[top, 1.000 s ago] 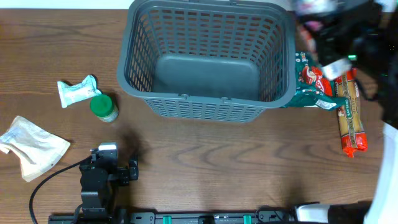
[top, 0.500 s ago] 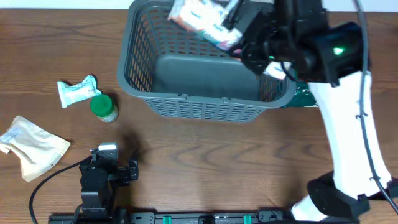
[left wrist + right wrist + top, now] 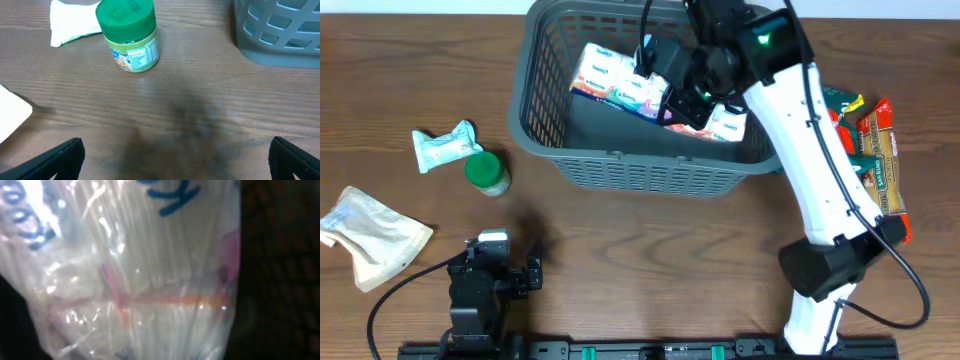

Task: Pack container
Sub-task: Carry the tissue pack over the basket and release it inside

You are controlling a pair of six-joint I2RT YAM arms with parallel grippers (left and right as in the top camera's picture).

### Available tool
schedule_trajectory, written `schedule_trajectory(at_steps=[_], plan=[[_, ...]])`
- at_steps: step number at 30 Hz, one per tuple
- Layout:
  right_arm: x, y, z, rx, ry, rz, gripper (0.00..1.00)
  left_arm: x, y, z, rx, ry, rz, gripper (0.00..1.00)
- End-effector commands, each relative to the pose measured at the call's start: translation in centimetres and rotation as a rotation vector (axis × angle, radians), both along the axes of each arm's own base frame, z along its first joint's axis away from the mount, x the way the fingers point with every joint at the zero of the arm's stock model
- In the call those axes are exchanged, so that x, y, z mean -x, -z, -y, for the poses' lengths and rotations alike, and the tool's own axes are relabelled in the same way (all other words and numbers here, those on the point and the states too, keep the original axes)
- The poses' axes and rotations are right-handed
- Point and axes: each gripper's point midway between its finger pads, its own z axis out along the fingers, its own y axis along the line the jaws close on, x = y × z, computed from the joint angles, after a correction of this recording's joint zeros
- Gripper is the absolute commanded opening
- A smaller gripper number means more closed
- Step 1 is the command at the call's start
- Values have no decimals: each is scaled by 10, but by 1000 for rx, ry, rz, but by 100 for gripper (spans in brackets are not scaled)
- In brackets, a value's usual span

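The container (image 3: 535,150), a large dark-grey slotted basket, stands at the back middle of the table. Inside it is a white plastic-wrapped tissue pack (image 3: 615,80) with blue and pink print. My right gripper (image 3: 685,95) reaches down into the basket and is shut on the pack's right part. The wrap (image 3: 140,270) fills the right wrist view, and the fingers are hidden there. My left gripper (image 3: 488,248) rests open near the front left edge. In its wrist view the left gripper (image 3: 175,160) has only bare table between its fingers.
A green-lidded jar (image 3: 487,172) (image 3: 131,37) and a white packet (image 3: 445,145) (image 3: 72,25) lie left of the basket. A beige pouch (image 3: 370,235) sits further front left. A green bag (image 3: 840,105) and a pasta pack (image 3: 882,180) lie right of the basket.
My right arm has swung from the table's right side to over the basket, carrying the tissue pack, and has lowered it inside. The left arm has not moved.
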Motion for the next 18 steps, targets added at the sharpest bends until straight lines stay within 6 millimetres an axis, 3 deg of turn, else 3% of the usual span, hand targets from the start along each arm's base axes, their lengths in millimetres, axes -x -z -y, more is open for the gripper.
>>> schedule_trajectory(at_steps=[1,15,16,17,18], plan=[[5,7,-13,-40,-64,-41,1,0,2,-5,-18,-21,-2,98],[17,32,-21,-24,-140,-123,1,0,2,-5,-18,-21,-2,99],[17,33,-21,-22,-140,-127,6,0,2,-5,-18,-21,-2,99],[18,33,-20,-21,-140,-130,30,0,2,-5,-18,-21,-2,99],[18,34,-20,-20,-140,-133,62,0,2,-5,-18,-21,-2,99]])
